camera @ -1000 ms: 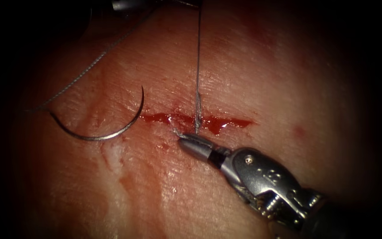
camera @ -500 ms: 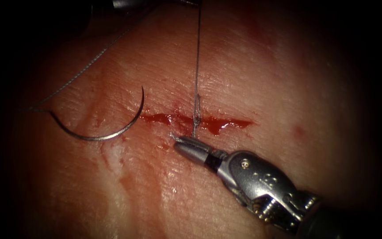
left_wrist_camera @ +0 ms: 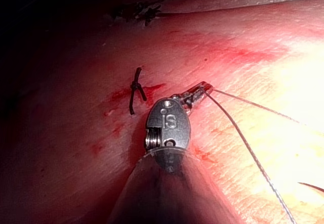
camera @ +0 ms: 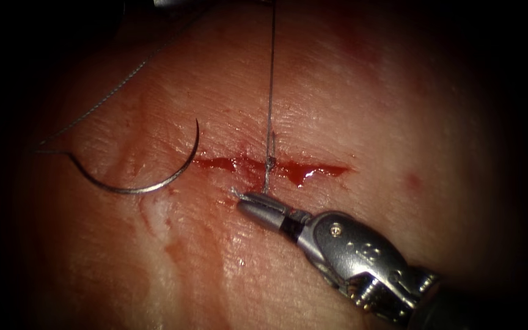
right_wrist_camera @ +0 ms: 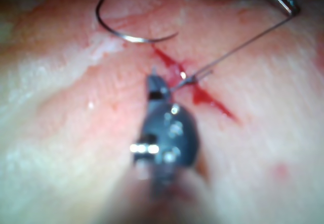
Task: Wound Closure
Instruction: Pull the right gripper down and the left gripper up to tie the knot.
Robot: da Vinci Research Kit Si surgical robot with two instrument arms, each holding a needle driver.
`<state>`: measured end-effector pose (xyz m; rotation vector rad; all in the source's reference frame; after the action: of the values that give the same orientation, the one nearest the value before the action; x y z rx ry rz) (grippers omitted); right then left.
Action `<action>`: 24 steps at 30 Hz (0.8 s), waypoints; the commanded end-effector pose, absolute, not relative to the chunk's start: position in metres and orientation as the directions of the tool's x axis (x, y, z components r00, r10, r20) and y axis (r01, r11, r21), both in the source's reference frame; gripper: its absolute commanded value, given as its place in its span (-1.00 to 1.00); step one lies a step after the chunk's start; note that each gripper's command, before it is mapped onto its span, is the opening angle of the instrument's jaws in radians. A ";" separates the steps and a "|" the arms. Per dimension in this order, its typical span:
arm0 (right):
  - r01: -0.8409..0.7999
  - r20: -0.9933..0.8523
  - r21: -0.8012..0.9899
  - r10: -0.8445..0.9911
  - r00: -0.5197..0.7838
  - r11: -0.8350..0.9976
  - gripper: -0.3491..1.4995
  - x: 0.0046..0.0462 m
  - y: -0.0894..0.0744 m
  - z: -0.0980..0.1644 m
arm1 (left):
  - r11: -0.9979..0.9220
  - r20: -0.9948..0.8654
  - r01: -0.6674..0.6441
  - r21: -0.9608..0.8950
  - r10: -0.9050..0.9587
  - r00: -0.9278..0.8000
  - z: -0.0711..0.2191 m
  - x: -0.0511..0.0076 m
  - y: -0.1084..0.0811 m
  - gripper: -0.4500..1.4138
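The curved needle (camera: 135, 189) lies free on the tissue (camera: 362, 104) just left of the cut's (camera: 313, 169) left end, held by neither tool; it also appears in the right wrist view (right_wrist_camera: 132, 38). A thread (camera: 270, 91) rises taut from a knot (camera: 269, 162) on the cut. My right tool (camera: 242, 203) is shut on the short thread end just below the cut, as the right wrist view (right_wrist_camera: 154, 80) confirms. In the left wrist view my left tool (left_wrist_camera: 202, 87) is shut on the long thread (left_wrist_camera: 243, 138), well away from the knot (left_wrist_camera: 135, 87).
Red fluid (camera: 297, 174) pools along the cut. The needle's trailing thread (camera: 111, 95) runs up and away over the tissue's left side. An older dark stitch (left_wrist_camera: 139, 12) sits farther along the tissue.
My right tool has slid a little to the left and down with the short thread end. The twisted thread at the knot has shortened toward the cut. The needle has not moved.
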<state>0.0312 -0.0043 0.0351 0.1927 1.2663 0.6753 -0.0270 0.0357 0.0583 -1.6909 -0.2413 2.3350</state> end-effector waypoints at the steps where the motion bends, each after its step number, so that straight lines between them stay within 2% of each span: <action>1: -0.359 -0.816 0.488 0.562 0.136 0.795 -1.00 0.0319 -0.004 0.036 | -0.957 -0.911 -0.105 -0.269 0.288 -0.293 0.059 -0.0274 0.037 -1.00; 24: -0.341 -0.811 0.486 0.561 0.168 0.804 -1.00 0.0325 -0.006 0.035 | -0.958 -0.912 -0.104 -0.267 0.286 -0.294 0.059 -0.0272 0.036 -1.00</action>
<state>0.0317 -0.0064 0.0346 0.2110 1.2429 0.6509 -0.0268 0.0355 0.0585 -1.6923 -0.2343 2.3360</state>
